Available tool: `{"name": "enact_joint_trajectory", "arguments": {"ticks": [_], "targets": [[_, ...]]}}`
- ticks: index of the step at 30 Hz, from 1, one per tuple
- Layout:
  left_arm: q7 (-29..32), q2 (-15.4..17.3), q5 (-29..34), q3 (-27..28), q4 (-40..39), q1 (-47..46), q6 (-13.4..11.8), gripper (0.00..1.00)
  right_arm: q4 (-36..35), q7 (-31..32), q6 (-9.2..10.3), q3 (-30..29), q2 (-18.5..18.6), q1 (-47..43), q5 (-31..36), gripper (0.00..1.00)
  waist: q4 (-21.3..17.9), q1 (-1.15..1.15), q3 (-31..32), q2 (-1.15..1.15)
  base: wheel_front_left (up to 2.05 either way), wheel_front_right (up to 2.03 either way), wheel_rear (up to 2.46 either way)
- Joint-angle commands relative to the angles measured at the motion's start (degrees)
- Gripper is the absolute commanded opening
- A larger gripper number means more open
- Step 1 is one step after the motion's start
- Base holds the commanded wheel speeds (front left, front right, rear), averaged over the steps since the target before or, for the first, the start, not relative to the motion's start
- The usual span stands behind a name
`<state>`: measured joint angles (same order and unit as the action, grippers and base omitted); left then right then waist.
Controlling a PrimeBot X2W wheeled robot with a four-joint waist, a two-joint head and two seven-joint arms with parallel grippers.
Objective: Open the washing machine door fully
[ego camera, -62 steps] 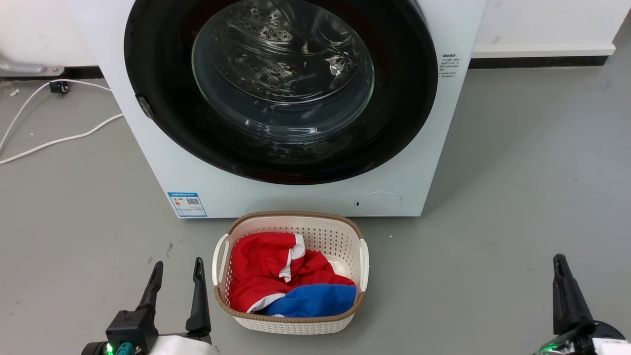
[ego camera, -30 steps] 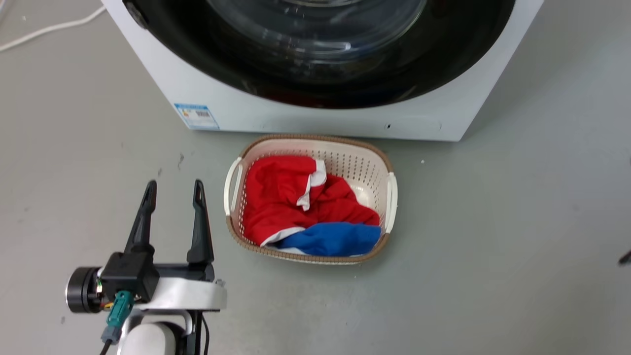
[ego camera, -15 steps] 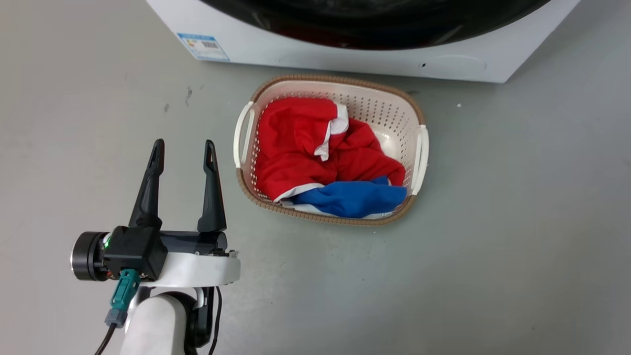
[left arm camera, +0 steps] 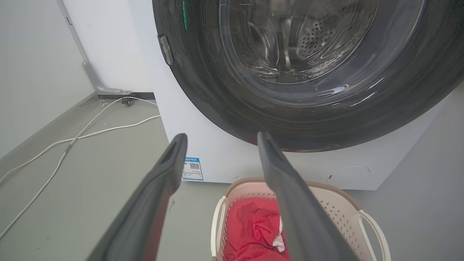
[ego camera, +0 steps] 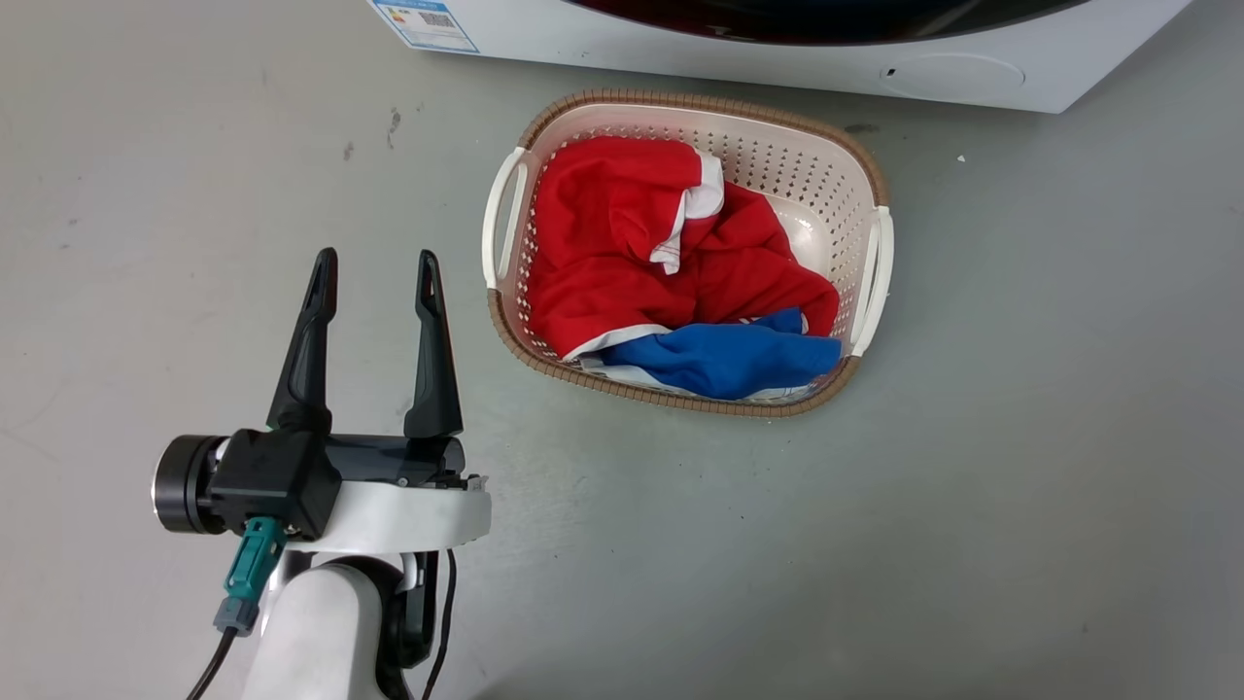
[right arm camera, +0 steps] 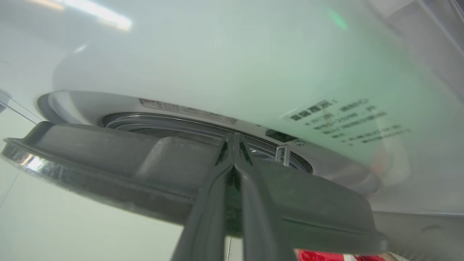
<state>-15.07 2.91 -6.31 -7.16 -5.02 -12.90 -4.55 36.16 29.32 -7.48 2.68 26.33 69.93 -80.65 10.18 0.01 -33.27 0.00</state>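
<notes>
The washing machine [ego camera: 777,58] is a white box across the top of the head view, with a sliver of the washing machine door [ego camera: 826,6] above it. In the left wrist view the washing machine door [left arm camera: 203,83] has a glossy black rim around bulging glass, on the washing machine [left arm camera: 174,119]. My left gripper [ego camera: 375,257] hovers open over the floor, left of the basket and short of the machine, holding nothing [left arm camera: 221,137]. My right gripper [right arm camera: 233,137] is shut, its tips reaching past the edge of the door's dark rim [right arm camera: 108,166] towards the white front [right arm camera: 217,54].
A cream laundry basket [ego camera: 700,99] with red and blue clothes stands on the grey floor right before the machine, also seen low in the left wrist view [left arm camera: 333,197]. White cables [left arm camera: 72,141] trail over the floor left of the machine, by the wall.
The head camera has tilted down, so the machine has slid to the top edge and the basket has risen. The right gripper has left the head view. The left gripper stays open.
</notes>
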Motion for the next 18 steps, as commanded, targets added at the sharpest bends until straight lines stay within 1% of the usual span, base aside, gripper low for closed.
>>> {"name": "enact_joint_trajectory", "arguments": {"ticks": [1,8,13,18], "targets": [[-0.2,0.0,-0.3,-0.1,-0.3,-0.6,-0.3,1.0,0.4,0.7,-0.03,0.5,-0.1,0.4,0.2,0.0,0.1,-0.01,-0.2,0.0,0.0,0.0,0.0],[-0.2,0.0,-0.4,0.3,0.1,-0.4,-0.5,1.0,-1.8,3.8,-0.08,1.1,-1.5,-3.3,-0.7,0.0,-0.5,-0.01,0.4,0.0,0.0,0.0,0.0],[-0.2,0.0,0.1,0.8,0.2,0.4,-0.3,1.0,-5.8,5.6,-0.09,1.0,-2.2,-7.2,-2.1,0.0,-1.4,-0.01,1.8,0.0,0.0,0.0,0.0],[-0.2,0.0,0.5,1.5,0.3,1.0,0.0,1.0,-11.3,7.1,-0.09,1.0,-2.5,-12.5,-3.4,0.0,-2.4,-0.01,3.0,0.0,0.0,0.0,0.0]]}}
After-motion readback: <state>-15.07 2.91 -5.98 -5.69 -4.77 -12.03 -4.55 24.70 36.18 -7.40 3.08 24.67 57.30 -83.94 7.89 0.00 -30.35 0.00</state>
